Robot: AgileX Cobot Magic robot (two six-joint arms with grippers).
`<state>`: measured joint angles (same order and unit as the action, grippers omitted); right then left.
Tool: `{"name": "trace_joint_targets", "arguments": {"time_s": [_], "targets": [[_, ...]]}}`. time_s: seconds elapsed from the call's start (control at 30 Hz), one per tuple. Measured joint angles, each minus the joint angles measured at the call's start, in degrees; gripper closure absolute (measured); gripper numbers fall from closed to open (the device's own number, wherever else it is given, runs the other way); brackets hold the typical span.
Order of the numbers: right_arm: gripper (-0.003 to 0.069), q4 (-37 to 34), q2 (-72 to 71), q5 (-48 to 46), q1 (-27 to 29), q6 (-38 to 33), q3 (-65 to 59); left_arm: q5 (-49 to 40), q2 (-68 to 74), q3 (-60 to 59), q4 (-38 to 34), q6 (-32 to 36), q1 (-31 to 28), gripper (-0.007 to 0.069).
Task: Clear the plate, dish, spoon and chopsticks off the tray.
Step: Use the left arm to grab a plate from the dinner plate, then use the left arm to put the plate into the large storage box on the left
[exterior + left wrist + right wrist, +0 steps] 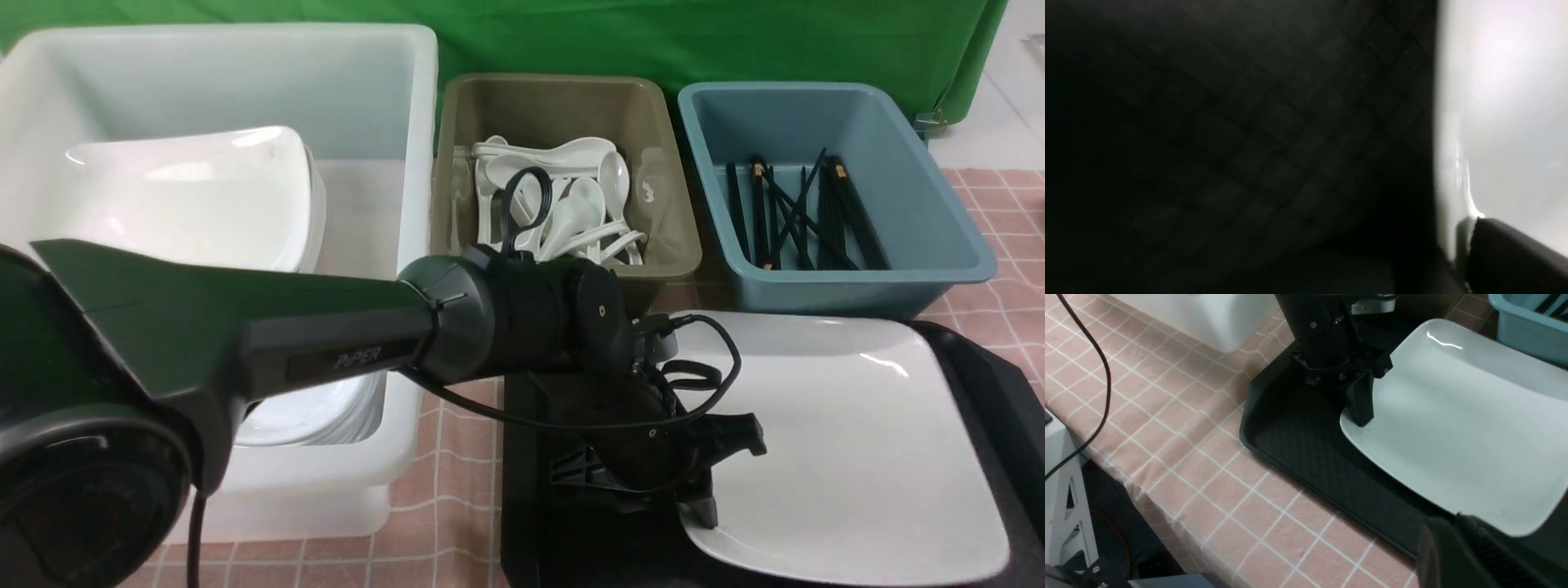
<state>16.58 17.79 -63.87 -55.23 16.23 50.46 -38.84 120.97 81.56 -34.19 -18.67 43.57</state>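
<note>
Pink checked cloth (441,506) covers the table, with a green drape (571,41) behind. The square plate (849,441) lies on the black tray (1298,445), near-left corner toward the robot, no clear long axis. The left gripper (700,506) has one finger on that rim; I cannot tell its jaws' state, nor the right gripper's (1453,547).

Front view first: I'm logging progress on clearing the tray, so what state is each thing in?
plate: lying on the tray, not yet cleared
tray: only the plate visible on it
left gripper: one jaw on the plate's rim, other hidden
right gripper: barely in view, jaws unclear
white tub: holds stacked white dishware
olive tub: holds spoons
blue tub: holds chopsticks
</note>
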Motion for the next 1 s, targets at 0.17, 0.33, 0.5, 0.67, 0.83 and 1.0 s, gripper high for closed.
{"name": "trace_joint_targets", "arguments": {"time_s": [0.17,0.33,0.5,0.67,0.83,1.0], "targets": [[0.0558,0.0,0.0,0.0,0.0,0.0,0.0,0.0,0.2,-0.1,-3.4,4.1,0.1,0.0544],[0.0554,0.0,0.0,0.0,0.0,0.0,0.0,-0.1,-2.9,-0.3,-1.4,4.8,0.1,0.057],[0.0554,0.0,0.0,0.0,0.0,0.0,0.0,-0.6,-9.2,-0.4,-0.7,6.9,0.1,0.06],[0.0554,0.1,0.0,0.0,0.0,0.0,0.0,-0.4,-13.8,-0.6,-1.9,9.9,0.1,0.0604],[0.0554,0.8,0.0,0.1,0.0,0.0,0.0,-0.8,-16.7,-0.7,-1.9,10.6,-0.1,0.0603],[0.0552,1.2,0.0,0.1,0.0,0.0,0.0,-1.0,-20.1,-0.8,-1.9,10.8,-0.5,0.0602]]}}
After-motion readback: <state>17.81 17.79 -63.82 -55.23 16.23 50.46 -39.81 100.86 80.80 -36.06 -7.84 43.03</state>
